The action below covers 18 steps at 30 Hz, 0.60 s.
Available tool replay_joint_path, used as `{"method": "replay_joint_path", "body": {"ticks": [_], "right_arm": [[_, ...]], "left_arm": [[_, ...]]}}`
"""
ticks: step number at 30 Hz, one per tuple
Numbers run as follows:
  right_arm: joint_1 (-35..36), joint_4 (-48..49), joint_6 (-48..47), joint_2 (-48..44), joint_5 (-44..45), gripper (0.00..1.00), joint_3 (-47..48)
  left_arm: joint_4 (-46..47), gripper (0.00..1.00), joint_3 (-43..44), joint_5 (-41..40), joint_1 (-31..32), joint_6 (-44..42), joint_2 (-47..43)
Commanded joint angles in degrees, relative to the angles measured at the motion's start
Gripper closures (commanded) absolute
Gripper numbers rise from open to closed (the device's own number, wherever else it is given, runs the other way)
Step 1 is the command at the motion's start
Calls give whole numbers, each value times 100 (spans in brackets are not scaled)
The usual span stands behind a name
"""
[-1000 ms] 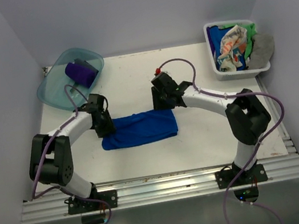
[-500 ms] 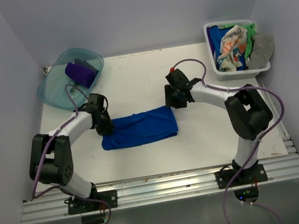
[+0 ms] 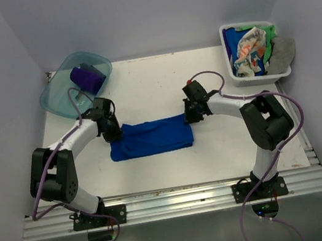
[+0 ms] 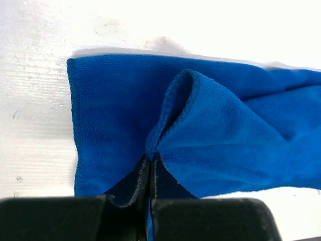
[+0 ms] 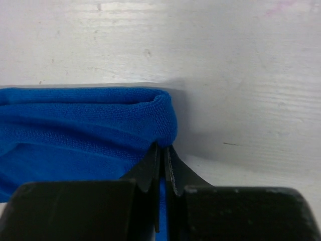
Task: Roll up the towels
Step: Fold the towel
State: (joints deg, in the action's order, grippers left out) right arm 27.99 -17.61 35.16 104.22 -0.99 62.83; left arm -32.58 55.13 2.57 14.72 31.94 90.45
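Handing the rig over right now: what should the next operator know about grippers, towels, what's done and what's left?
Left gripper: shut on the blue towel, at its left end.
Right gripper: shut on its right end.
The towel lies as a flat, unrolled band on the table.
Done: purple towel, apparently rolled, in the teal tub.
Left: roll the blue one, then the heaped towels in the white basket.

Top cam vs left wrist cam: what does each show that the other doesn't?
Only the top view: the tub holding a purple towel, the basket of mixed towels, and the right tool at the right end of the blue towel. Only the left wrist view: the left tool pinched shut on a raised fold of that towel. Both: the blue towel lying on the white table.
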Motion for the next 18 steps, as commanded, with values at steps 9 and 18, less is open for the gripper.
{"method": "replay_joint_path", "body": {"ticks": [9, 18], "right_arm": [[-180, -323, -149, -658, 258, 100, -113], [-188, -419, -281, -359, 135, 51, 28]], "left_arm": [[-197, 100, 112, 60, 13, -13, -758], [313, 100, -363, -378, -224, 66, -336]]}}
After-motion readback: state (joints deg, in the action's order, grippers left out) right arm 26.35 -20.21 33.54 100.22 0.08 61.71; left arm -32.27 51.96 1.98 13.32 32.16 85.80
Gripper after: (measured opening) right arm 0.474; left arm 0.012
